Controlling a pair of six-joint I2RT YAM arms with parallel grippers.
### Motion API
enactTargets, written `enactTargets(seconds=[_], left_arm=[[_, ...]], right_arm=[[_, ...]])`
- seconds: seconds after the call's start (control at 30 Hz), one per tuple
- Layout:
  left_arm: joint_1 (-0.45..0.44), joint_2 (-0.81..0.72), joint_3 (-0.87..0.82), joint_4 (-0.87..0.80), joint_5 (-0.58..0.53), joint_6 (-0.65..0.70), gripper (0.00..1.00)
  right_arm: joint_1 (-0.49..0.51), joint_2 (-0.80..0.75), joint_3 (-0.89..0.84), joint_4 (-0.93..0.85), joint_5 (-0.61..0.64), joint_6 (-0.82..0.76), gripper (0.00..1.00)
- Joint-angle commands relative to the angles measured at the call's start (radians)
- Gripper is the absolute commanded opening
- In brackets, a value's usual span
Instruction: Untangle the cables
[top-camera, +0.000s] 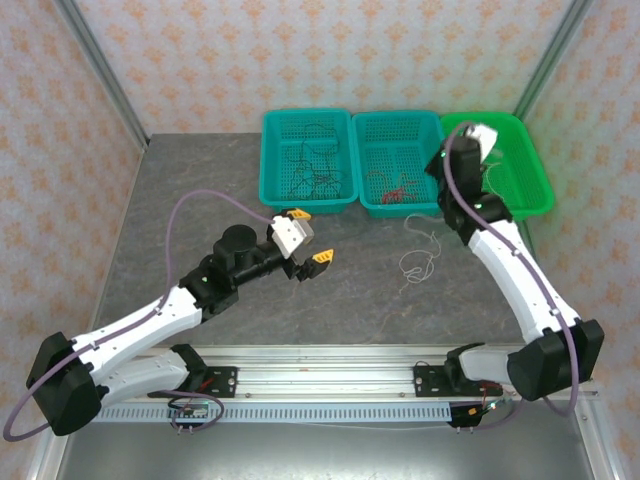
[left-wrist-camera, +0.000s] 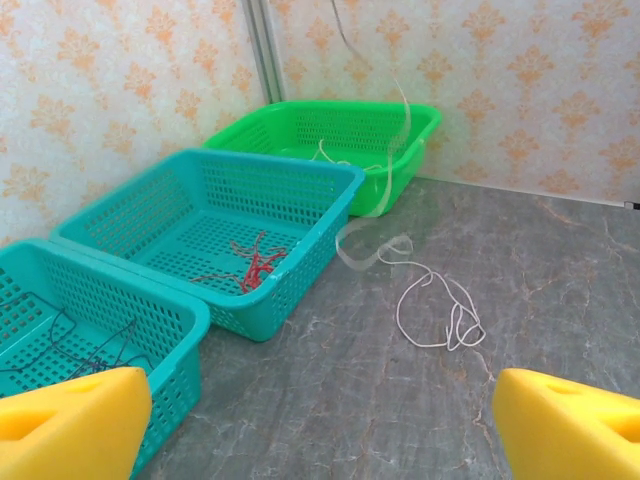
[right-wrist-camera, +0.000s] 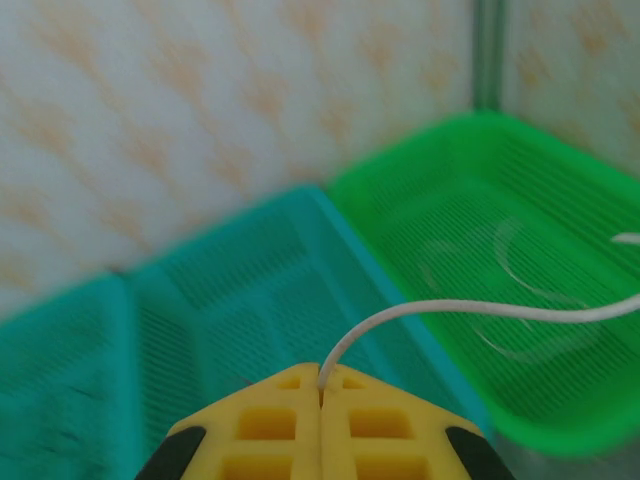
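the job looks mostly done. the black cable (top-camera: 310, 165) lies by itself in the left teal basket (top-camera: 305, 115), and the red cable (top-camera: 395, 190) lies by itself in the middle teal basket (top-camera: 395, 117), so neither crosses the other. one white cable (top-camera: 418, 262) is left. the right claw (right-wrist-camera: 321, 385) is pinched tight on one end of it, up over the green basket (top-camera: 537, 165). from there the cable curves down toward that basket. in the left wrist view a separate white cable lies inside the green basket, and the held one hangs down in front of the basket onto the tabletop (top-camera: 200, 180). it ends there in a few loose loops just in front of the middle and green baskets. i can't tell if those loops are knotted or just folded over each other. what seems left is to draw the held white cable into the green basket and let go.

the left claw (top-camera: 310, 237) hangs over the bare tabletop with its yellow fingers spread wide, holding nothing, well apart from the white loops.

the tabletop is dark grey and marbled like stone. the walls (top-camera: 300, 50) are pale with an orange floral print, and metal posts (top-camera: 100, 60) stand at the corners.
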Motion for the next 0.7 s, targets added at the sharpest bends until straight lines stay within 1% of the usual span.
enactTargets(seconds=[0.0,0.07,0.1,0.17,0.23,0.3,0.37,0.5,0.57,0.67], left_arm=[[-0.010,-0.029,-0.003,0.011,-0.026,0.013,0.89],[-0.010,-0.023,0.001,0.022,-0.028,0.017,0.89],[-0.010,-0.016,0.004,0.031,-0.026,0.014,0.89],[-0.010,0.004,0.012,0.049,-0.021,-0.001,0.89],[-0.009,0.022,0.018,0.066,-0.011,-0.021,0.89],[-0.012,0.033,0.025,0.073,-0.006,-0.036,0.89],[-0.017,0.034,0.030,0.070,-0.008,-0.037,0.89],[-0.021,0.023,0.037,0.057,0.010,-0.037,0.89],[-0.022,0.015,0.043,0.045,0.038,-0.036,0.90],[-0.036,0.004,0.053,0.025,0.047,-0.033,0.90]], right_arm=[[-0.005,-0.108,-0.003,-0.012,0.242,-0.119,0.00],[-0.004,-0.157,0.000,0.024,0.327,-0.197,0.00],[-0.005,-0.194,0.002,0.080,0.364,-0.268,0.00],[-0.004,-0.236,0.029,0.146,0.383,-0.344,0.00],[-0.005,-0.255,0.092,0.160,0.378,-0.367,0.00],[-0.004,-0.266,0.154,0.189,0.345,-0.367,0.00],[-0.004,-0.265,0.195,0.231,0.285,-0.349,0.00],[-0.004,-0.194,0.319,0.192,0.147,-0.243,0.00],[-0.004,-0.145,0.372,0.174,0.126,-0.211,0.00],[-0.007,-0.088,0.412,0.244,0.143,-0.216,0.00]])
